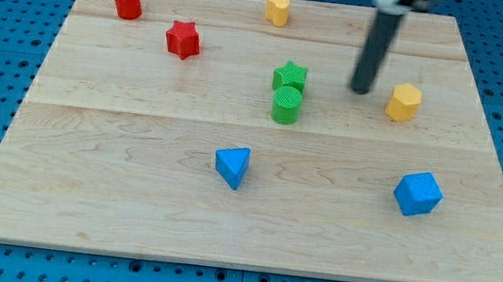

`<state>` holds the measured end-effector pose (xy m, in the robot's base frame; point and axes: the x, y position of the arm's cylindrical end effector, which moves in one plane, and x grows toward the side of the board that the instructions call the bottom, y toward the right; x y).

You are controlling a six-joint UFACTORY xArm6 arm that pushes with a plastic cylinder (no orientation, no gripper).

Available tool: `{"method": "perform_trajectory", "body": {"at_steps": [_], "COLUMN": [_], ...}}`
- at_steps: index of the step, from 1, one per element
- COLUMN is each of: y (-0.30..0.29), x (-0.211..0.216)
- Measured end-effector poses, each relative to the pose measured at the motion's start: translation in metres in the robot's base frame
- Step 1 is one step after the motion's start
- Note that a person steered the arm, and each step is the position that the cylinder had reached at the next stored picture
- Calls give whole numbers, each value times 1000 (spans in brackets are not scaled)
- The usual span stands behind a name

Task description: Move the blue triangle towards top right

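Observation:
The blue triangle (pixel 232 166) lies on the wooden board (pixel 131 194), a little below the middle. My tip (pixel 362 89) rests on the board well up and to the right of it, apart from it. The tip stands between the green star (pixel 290 75) on its left and the yellow hexagon (pixel 404 101) on its right, touching neither. The dark rod rises from the tip to the view's top.
A green cylinder (pixel 286 105) sits just below the green star, touching it. A blue cube (pixel 417 194) lies at the lower right. A red star (pixel 183 39) and a red cylinder (pixel 127 2) are at the upper left. A yellow heart (pixel 277 8) is at the top middle.

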<state>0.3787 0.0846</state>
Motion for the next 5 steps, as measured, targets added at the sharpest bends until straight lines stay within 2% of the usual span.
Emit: {"method": "perform_trajectory", "body": {"at_steps": [1, 3, 4, 5], "y": [-30, 13, -15, -124], "x": [-9, 130, 205, 209]}}
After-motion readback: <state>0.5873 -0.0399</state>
